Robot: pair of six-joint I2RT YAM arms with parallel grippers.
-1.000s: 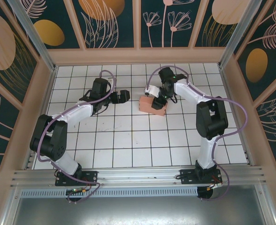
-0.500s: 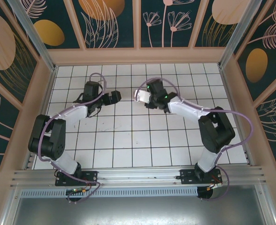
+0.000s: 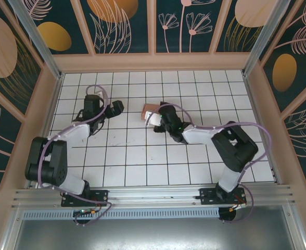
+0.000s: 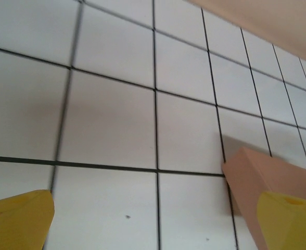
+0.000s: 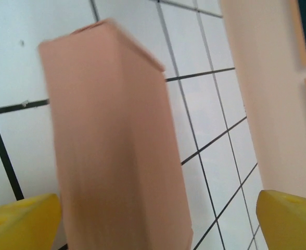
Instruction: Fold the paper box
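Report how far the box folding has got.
Done, apparently: the paper box is a formed rectangular block, not a flat blank. In hand: nothing looks gripped. The right gripper stands open with the box between its fingers, and the left gripper is open, apart from it. Left: probably checking the end flaps, which the blur hides, then drawing the arms back.

Top view bright, evenly lit, sharp across the white tiles (image 3: 137,152). My right wrist cam: paper box (image 5: 116,140) smeared by motion blur. Left wrist cam softer, box throws a faint grey shadow up-left.
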